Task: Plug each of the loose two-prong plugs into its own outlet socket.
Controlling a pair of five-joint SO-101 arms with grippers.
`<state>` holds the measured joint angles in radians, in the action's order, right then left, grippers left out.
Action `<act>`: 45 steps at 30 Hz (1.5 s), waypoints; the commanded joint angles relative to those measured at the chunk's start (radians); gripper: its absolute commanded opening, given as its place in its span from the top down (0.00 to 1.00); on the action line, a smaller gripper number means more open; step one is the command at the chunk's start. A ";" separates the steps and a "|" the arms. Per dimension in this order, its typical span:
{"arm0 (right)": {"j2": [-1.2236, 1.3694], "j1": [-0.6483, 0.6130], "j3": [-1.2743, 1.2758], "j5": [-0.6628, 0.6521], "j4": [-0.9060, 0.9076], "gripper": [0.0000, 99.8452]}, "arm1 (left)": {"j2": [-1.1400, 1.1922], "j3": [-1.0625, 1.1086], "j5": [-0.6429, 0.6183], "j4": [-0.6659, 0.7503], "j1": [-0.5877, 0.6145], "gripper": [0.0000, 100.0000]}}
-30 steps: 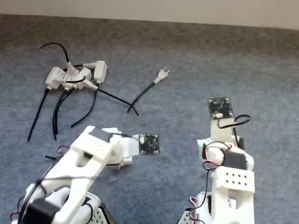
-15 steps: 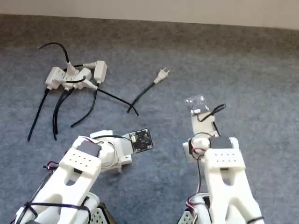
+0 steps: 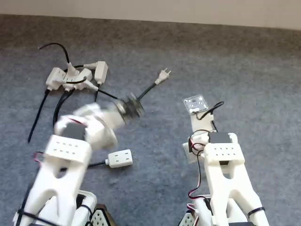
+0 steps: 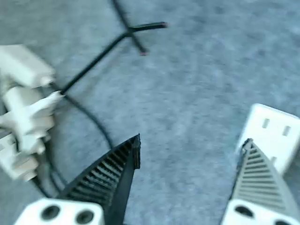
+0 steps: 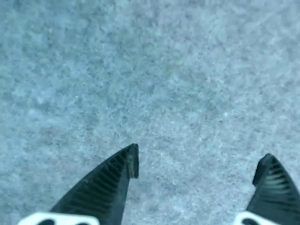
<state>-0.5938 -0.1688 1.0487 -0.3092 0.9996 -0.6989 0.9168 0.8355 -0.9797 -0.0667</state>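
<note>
A loose two-prong plug (image 3: 163,74) lies on the grey carpet on a black cord (image 3: 143,94). A single white outlet block (image 3: 120,158) lies beside my left arm (image 3: 89,127); in the left wrist view the same outlet block (image 4: 272,133) sits by one fingertip. My left gripper (image 4: 191,141) is open and holds nothing. At the far left lies a white cluster of outlets and plugs (image 3: 75,77), which is the plug cluster (image 4: 23,108) in the left wrist view. My right gripper (image 5: 200,153) is open above bare carpet, and my right arm (image 3: 221,160) stands at the right.
Several black cords (image 3: 59,110) trail from the cluster toward the front. A cord end (image 4: 138,35) crosses another cord ahead of the left gripper. A pale wall edge (image 3: 188,12) borders the back. Open carpet (image 3: 254,80) lies at the right.
My left arm has swung up and forward toward the cords, uncovering the white outlet block. My right arm shifted left and forward, then nearly settled.
</note>
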 commanded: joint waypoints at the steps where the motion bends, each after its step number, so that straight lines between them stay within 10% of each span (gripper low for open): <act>1: -0.001 -0.062 -0.048 -0.097 0.001 0.63 | -0.019 -0.246 -0.066 -0.018 0.213 0.68; 7: -0.010 -0.131 -0.093 -0.218 -0.013 0.63 | 0.001 -0.232 -0.071 0.008 0.435 0.68; 14: 0.168 -0.193 -0.446 0.203 -0.025 0.63 | 0.166 -0.067 -0.157 0.233 0.610 0.68; 21: 0.581 -0.489 -0.739 0.230 -0.027 0.63 | 0.302 0.068 -0.161 0.374 0.610 0.68; 30: 1.021 -0.390 -1.230 0.459 -0.027 0.63 | 0.315 0.140 -0.293 0.598 0.743 0.68; 45: 1.394 -0.403 -1.592 0.470 -0.048 0.76 | 0.314 0.145 -0.295 0.603 0.754 0.68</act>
<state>0.7779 -0.5800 -0.4718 0.1511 0.9689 -0.3767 1.0656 0.5516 -0.3920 0.6759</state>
